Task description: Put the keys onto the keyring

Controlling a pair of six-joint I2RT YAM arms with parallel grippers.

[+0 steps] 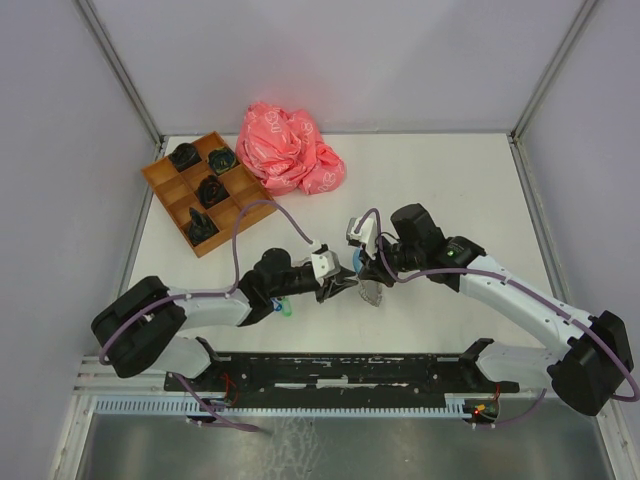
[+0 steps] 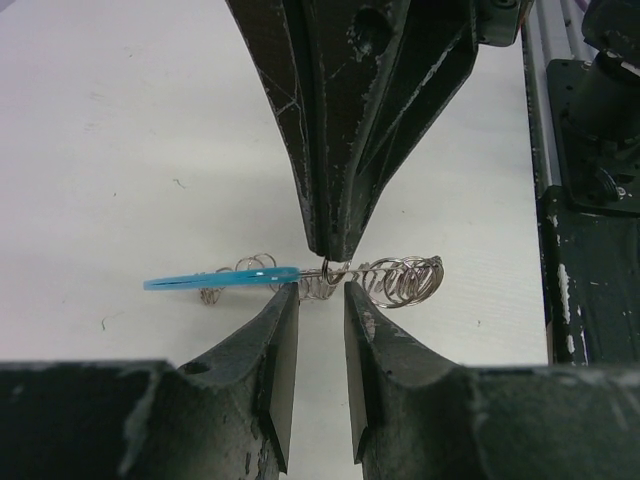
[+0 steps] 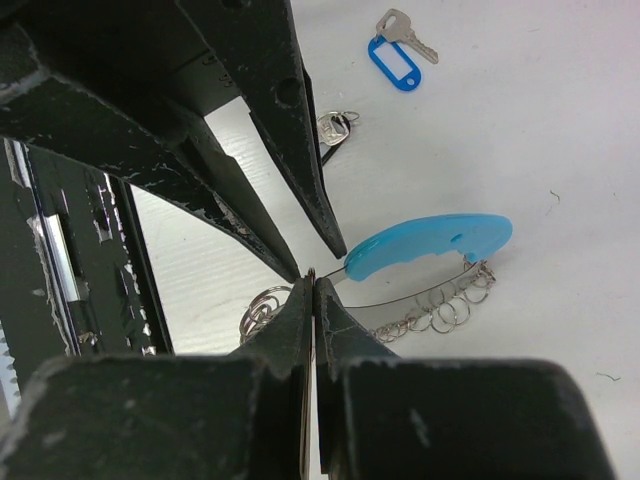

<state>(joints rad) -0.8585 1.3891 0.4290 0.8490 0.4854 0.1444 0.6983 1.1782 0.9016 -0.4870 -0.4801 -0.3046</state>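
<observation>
Blue-and-wire keyring (image 3: 430, 245) hangs clamped by one loop in your right gripper (image 3: 312, 285); your left gripper (image 2: 320, 295) holds its jaws apart just beside it. Pink bag (image 1: 290, 148): white print unreadable.

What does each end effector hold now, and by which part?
The right end effector pinches the keyring by its thin wire beside the blue segment. The left end effector holds nothing.

Top camera looks down from behind, far off; wrist cameras sit close behind the left claw (image 2: 320, 292) and right claw (image 3: 306, 285), facing each other, sharing the keyring (image 2: 400, 280) between the tips
</observation>
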